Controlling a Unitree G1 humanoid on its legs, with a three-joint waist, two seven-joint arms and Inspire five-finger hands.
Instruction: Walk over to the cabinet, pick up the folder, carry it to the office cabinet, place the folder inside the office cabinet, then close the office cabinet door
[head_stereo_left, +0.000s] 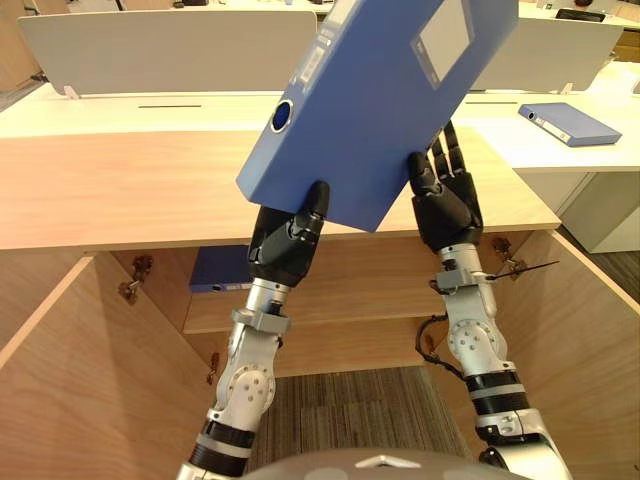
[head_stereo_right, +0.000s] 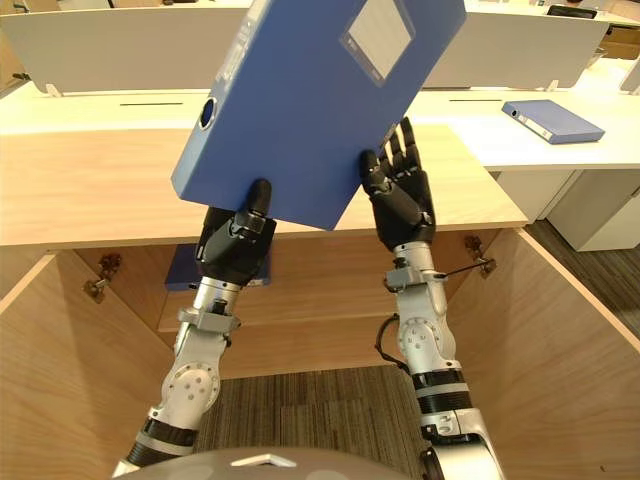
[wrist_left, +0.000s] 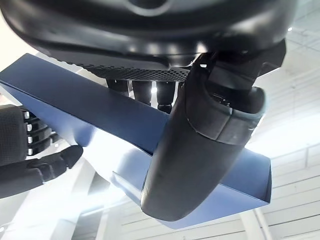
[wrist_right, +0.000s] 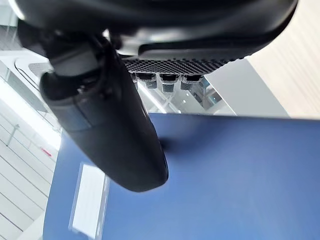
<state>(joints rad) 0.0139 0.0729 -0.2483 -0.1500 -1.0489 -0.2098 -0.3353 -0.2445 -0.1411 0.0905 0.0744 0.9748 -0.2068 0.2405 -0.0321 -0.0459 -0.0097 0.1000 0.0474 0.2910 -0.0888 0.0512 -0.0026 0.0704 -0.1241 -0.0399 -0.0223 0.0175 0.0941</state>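
A blue folder (head_stereo_left: 370, 100) with a white label pocket and a round spine hole is held up, tilted, above the wooden cabinet top (head_stereo_left: 120, 190). My left hand (head_stereo_left: 288, 238) grips its lower corner, thumb on the front face and fingers behind it. My right hand (head_stereo_left: 447, 200) is open against the folder's right edge. Its thumb (wrist_right: 115, 130) lies on the front face and its straight fingers reach up behind the edge. In the left wrist view the folder (wrist_left: 90, 110) runs across behind my left thumb.
The cabinet below stands open, with its doors swung out at left (head_stereo_left: 60, 380) and right (head_stereo_left: 590, 340). A second blue folder (head_stereo_left: 220, 270) lies on its inner shelf. A third folder (head_stereo_left: 568, 122) rests on the white desk at right. Grey dividers (head_stereo_left: 150, 45) stand behind.
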